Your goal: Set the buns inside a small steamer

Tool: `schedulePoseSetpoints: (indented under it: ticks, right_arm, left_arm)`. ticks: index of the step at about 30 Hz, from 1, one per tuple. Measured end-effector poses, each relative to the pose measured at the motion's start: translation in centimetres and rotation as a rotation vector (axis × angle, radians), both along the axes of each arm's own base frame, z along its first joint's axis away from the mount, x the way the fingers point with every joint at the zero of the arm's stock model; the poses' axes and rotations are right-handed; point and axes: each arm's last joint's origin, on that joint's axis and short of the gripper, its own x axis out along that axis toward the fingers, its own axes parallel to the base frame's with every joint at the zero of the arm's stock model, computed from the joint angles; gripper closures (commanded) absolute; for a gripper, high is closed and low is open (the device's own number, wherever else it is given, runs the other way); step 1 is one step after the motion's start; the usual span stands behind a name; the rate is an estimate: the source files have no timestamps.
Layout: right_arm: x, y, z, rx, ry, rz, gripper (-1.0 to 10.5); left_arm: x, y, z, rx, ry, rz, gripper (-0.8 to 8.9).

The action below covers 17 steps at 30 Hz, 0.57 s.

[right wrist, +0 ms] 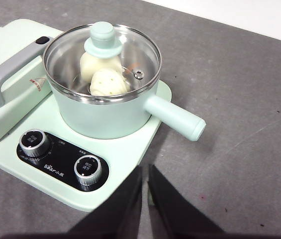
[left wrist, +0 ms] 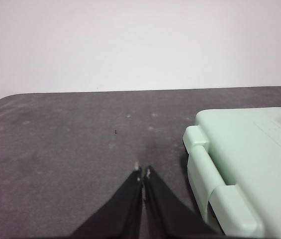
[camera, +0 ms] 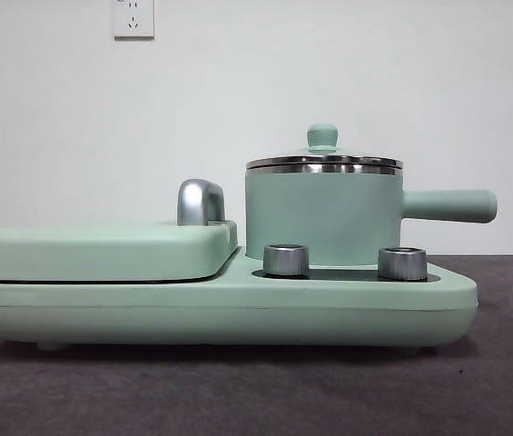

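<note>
With both buns sitting under the lid in the steamer, both grippers are hanging empty, jaws together, so only a careless swing is risking knocking its handle.

Place: a bare test or lab-like setup, not a lived-in kitchen
Wall: plain white wall, unadorned, with two white sockets high up
Surface: dark grey felt-like surface, faintly speckled and marked, carrying one item only
Appliance: mint green countertop cooker with two steel dials on a black panel, the single household piece
Surroundings: no cupboards, sink or dishes visible in any view
</note>
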Motion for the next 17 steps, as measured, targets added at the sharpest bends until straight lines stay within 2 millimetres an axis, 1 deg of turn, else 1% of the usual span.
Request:
schedulePoseSetpoints:
  ticks: [11,15,17]
  right_arm:
    - [0.0,0.0,0.0,-0.022,-0.009,0.001,9.3]
    - [0.1,-0.8,0.0,-0.029,-0.042,-0.063,9.3]
    - [0.2,-1.5,-0.5,-0.016,-0.071,-0.123,9.3]
  left_arm:
    - [0.0,0.0,0.0,0.000,0.000,0.000,8.06]
    - [0.0,0.0,0.0,0.000,0.000,0.000,8.06]
    - [0.0,0.0,0.0,0.000,0.001,0.000,8.06]
